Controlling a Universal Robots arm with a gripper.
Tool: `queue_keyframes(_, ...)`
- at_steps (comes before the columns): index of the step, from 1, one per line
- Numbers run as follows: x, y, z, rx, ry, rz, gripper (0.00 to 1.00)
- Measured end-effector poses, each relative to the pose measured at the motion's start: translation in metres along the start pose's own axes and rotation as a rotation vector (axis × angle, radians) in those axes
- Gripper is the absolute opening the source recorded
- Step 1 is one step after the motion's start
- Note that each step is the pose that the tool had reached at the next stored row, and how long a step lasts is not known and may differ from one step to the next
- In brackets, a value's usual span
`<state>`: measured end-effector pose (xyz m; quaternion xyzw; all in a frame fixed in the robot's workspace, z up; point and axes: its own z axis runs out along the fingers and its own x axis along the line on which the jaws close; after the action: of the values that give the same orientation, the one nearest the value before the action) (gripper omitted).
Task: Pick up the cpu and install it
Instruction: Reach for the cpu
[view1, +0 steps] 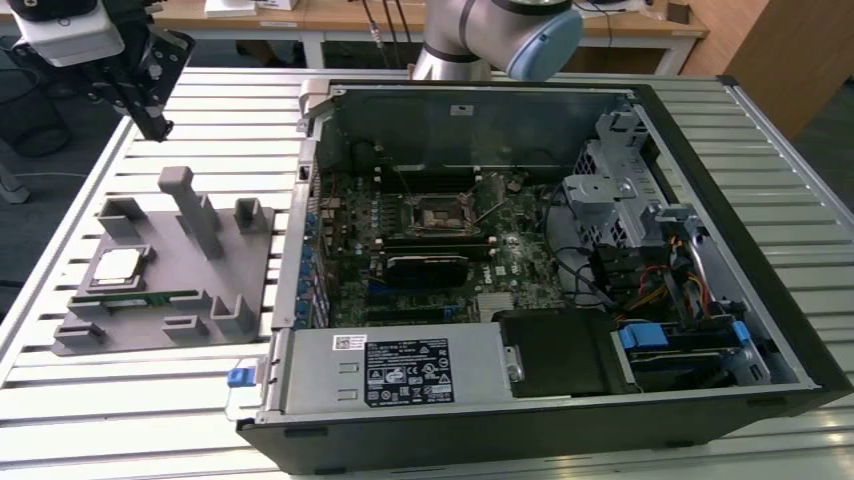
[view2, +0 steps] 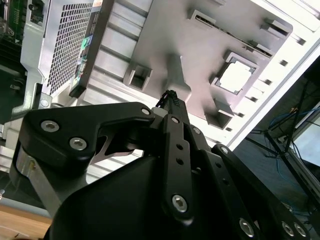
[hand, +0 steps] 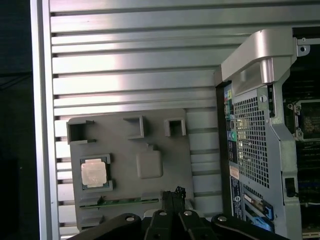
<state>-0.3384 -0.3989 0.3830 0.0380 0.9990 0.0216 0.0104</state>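
I see the black gripper (view1: 160, 128) hovering over the grey plastic fixture tray (view1: 163, 278), fingers pressed together, empty; the small square silver-topped cpu (view1: 120, 265) lies in its recess there. Descending closed, I'd risk jabbing or dislodging the chip

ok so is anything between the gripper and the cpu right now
Nothing visible. The cpu lies uncovered in the gray holder and the gripper hangs in open air above. The holder's tall post stands beside the cpu, not over it.
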Motion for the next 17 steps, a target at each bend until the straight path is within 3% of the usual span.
queue_keyframes(17,0.0189,-0.0015,0.0012,0.0002,0.0024,0.000,0.11)
